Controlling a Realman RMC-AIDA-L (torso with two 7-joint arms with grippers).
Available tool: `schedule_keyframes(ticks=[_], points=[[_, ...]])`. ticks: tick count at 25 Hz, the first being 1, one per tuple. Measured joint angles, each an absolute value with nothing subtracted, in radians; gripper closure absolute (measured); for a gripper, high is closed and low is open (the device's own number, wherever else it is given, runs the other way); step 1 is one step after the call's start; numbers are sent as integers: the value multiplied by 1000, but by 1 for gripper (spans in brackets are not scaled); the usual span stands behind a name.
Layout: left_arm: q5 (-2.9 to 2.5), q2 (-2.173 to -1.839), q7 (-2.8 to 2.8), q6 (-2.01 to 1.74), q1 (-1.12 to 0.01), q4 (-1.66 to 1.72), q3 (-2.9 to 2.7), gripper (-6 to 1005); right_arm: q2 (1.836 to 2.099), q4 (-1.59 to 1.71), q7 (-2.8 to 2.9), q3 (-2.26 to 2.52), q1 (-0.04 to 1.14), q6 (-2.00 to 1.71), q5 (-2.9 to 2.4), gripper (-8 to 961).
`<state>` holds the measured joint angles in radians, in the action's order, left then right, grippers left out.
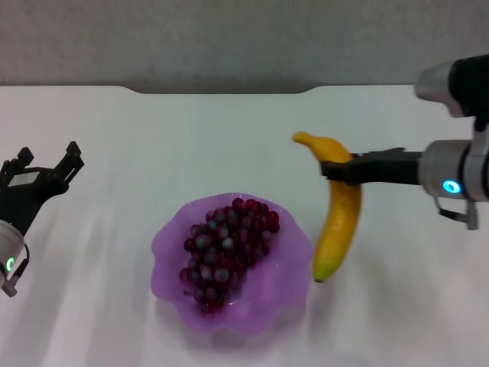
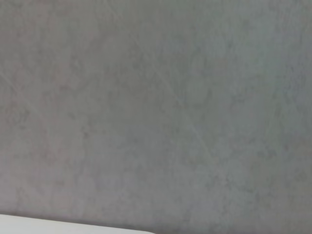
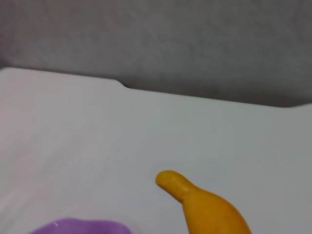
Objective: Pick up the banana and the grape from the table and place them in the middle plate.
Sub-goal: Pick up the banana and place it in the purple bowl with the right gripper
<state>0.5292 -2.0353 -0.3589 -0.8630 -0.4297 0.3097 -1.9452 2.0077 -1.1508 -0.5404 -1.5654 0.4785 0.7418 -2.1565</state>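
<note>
The grape bunch (image 1: 225,248), dark red and purple, lies in the purple scalloped middle plate (image 1: 170,243) at the table's near middle. The yellow banana (image 1: 340,222) is just to the right of the plate, its greenish tip pointing toward me. My right gripper (image 1: 336,170) reaches in from the right and is shut across the banana's upper part. The banana is off the table. The right wrist view shows the banana's stem end (image 3: 204,207) and a bit of the plate's rim (image 3: 83,227). My left gripper (image 1: 50,153) is open and empty at the far left.
The white table (image 1: 191,138) has a notched far edge, with a grey wall behind it. The left wrist view shows only that wall and a sliver of the table's edge (image 2: 48,228).
</note>
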Motion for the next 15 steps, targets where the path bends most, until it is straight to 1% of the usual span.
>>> schedule_keyframes(ticks=[11,15], points=[[529,-2039,-359,-849,-445,310,-1948,104,2010,-916,-753,-1398,616,549,-1866,357],[528,-2039,-359,-847,-446,313,-1949,104,2012,-878,-785,-1326,644,504,-1809,351]])
